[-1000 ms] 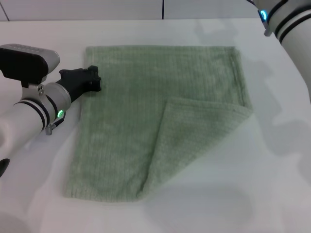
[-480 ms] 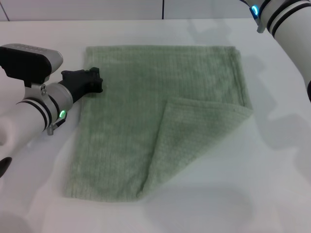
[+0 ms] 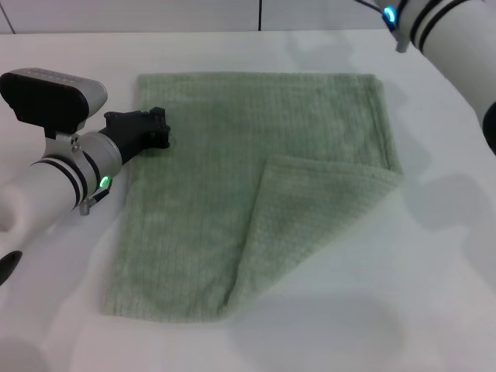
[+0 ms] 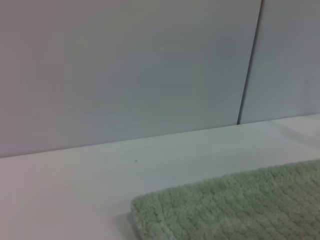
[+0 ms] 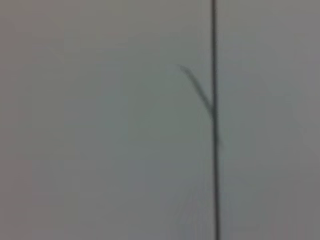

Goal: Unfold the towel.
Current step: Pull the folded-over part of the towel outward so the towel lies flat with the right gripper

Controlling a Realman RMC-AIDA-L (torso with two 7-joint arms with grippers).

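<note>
The pale sage-green towel (image 3: pixel 225 147) lies flat on the white table (image 3: pixel 442 294). Its near right corner is folded over diagonally into a triangular flap (image 3: pixel 310 225) that rests on top of the rest. My left gripper (image 3: pixel 161 129) is low at the towel's left edge, near the far left corner, with its tip just over the cloth. The left wrist view shows a towel corner (image 4: pixel 240 210) close by on the table. Of my right arm (image 3: pixel 449 39) only the forearm shows, raised at the far right; its gripper is out of view.
A pale wall with a dark vertical seam (image 4: pixel 250 65) stands behind the table. The right wrist view shows only that wall and seam (image 5: pixel 214 120). Bare table surrounds the towel on all sides.
My left gripper has crept a little to the right, onto the towel's left edge. My right arm has shifted left along the top right corner. The towel has not moved.
</note>
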